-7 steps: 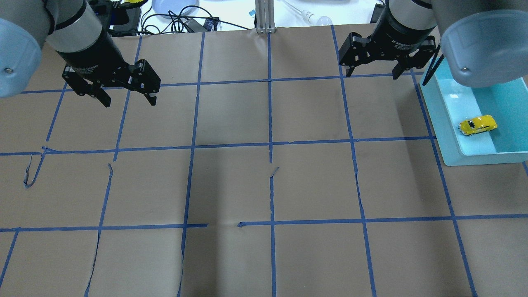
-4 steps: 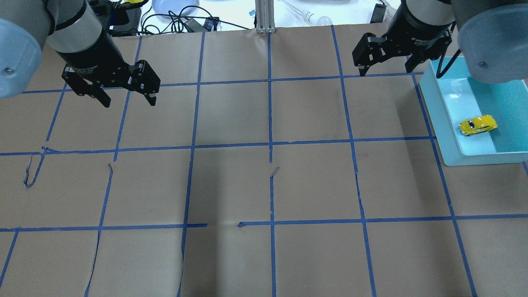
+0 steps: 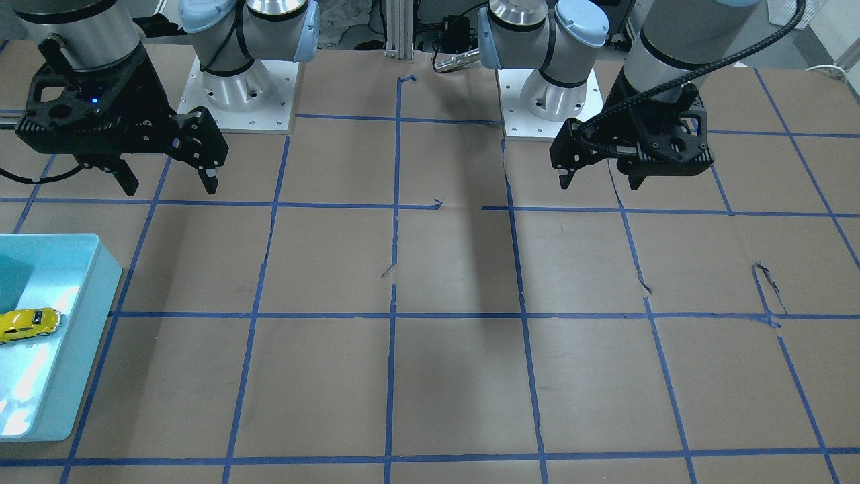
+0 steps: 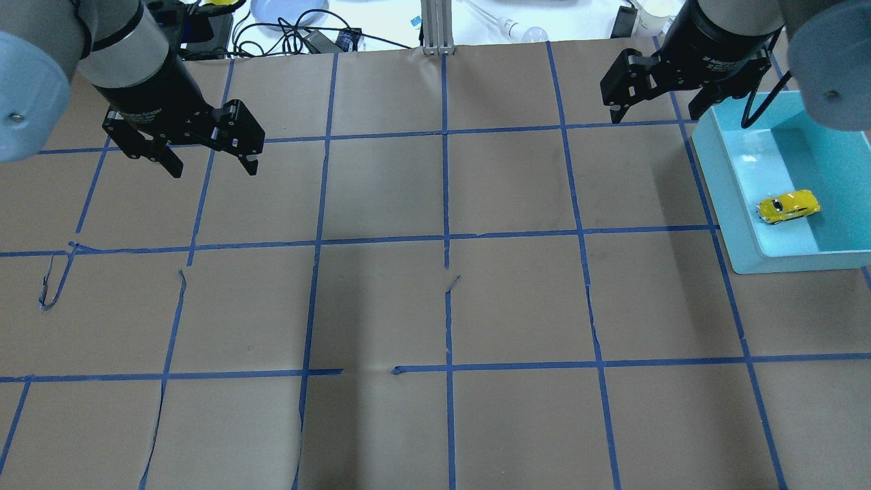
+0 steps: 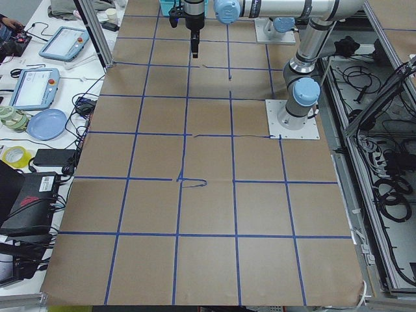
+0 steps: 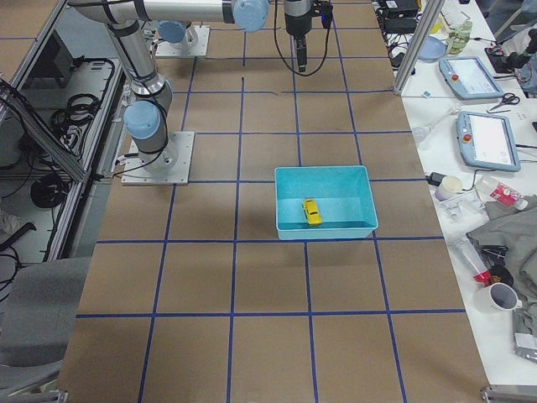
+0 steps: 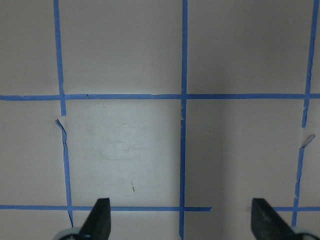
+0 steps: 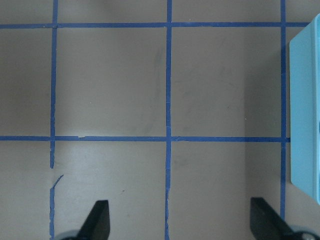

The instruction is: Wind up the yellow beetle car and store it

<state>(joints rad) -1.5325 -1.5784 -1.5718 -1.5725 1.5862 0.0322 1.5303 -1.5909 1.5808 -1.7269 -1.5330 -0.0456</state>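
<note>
The yellow beetle car [image 4: 788, 206] lies inside a teal bin [image 4: 721, 184] at the table's right side; it also shows in the front-facing view [image 3: 28, 324] and the right exterior view [image 6: 311, 211]. My right gripper [image 4: 655, 112] is open and empty, hovering above the table just beyond the bin's far left corner, apart from the car. Its wrist view shows its open fingers [image 8: 100, 220] and the bin's edge [image 8: 305, 110]. My left gripper [image 4: 214, 163] is open and empty, high over the far left of the table; its wrist view shows only paper and tape.
Brown paper with a blue tape grid [image 4: 446, 238] covers the table. Beyond the far edge lie cables, a blue plate [image 4: 286, 10] and a metal post [image 4: 435, 27]. The arm bases [image 3: 235, 94] stand at the robot's side.
My right gripper has moved to the right and toward the far edge, ending beside the bin's far corner. The left gripper and the car have not moved.
</note>
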